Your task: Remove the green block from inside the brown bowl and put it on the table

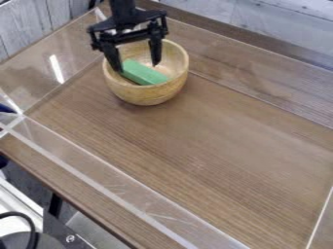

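Nearest the camera runs the low clear border wall (92,190) of the surface (208,146), a broad brown wood-grain top that fills most of the view — bare across its near and middle stretch. At the lower left corner, outside the wall, a few dark cables (16,229) show against a pale floor.

Farther back, toward the upper left, stands the brown bowl (146,74), round, light tan, thick-rimmed, resting upright on the surface. Inside it lies the green block (143,72), a small flat bright green bar set at a slant across the bowl's floor, one end toward the left wall of the bowl and the other toward its front-right rim.

Directly over the bowl's back-left part hangs the end effector (130,53), black, pointing down, its two fingers (107,58) spread wide apart — open and holding nothing. The left finger reaches down at the bowl's left rim; the right one comes down inside the bowl, just behind the block. Whether either fingertip touches the block or the rim cannot be told

Behind the bowl the far border wall meets a pale backdrop
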Robot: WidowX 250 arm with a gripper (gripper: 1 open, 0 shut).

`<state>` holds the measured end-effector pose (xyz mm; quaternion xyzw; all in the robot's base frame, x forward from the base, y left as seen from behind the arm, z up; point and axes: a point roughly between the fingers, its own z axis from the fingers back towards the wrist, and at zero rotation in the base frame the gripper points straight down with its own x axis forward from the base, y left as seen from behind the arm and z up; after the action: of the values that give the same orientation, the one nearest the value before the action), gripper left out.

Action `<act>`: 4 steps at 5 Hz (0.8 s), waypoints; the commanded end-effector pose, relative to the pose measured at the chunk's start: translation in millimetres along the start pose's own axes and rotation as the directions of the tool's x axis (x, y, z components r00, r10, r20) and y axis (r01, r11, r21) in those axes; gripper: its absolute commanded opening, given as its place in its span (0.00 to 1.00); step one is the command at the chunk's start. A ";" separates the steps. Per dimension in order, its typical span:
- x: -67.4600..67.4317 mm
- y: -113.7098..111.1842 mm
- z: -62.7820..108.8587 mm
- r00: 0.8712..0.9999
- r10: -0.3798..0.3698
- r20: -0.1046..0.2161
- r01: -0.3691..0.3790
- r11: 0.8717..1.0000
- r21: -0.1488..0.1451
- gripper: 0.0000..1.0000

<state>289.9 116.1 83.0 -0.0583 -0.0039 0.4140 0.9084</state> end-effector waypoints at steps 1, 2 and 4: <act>16.2 -6.8 9.5 0.997 0.052 0.060 -0.050 0.998 -0.035 1.00; 17.3 -7.5 -0.8 0.997 0.004 0.075 -0.003 1.000 -0.018 1.00; 17.2 -10.4 -11.9 0.996 0.067 0.063 -0.067 0.998 0.005 1.00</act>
<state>299.4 117.3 53.5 -0.0413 0.0041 0.4476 0.8933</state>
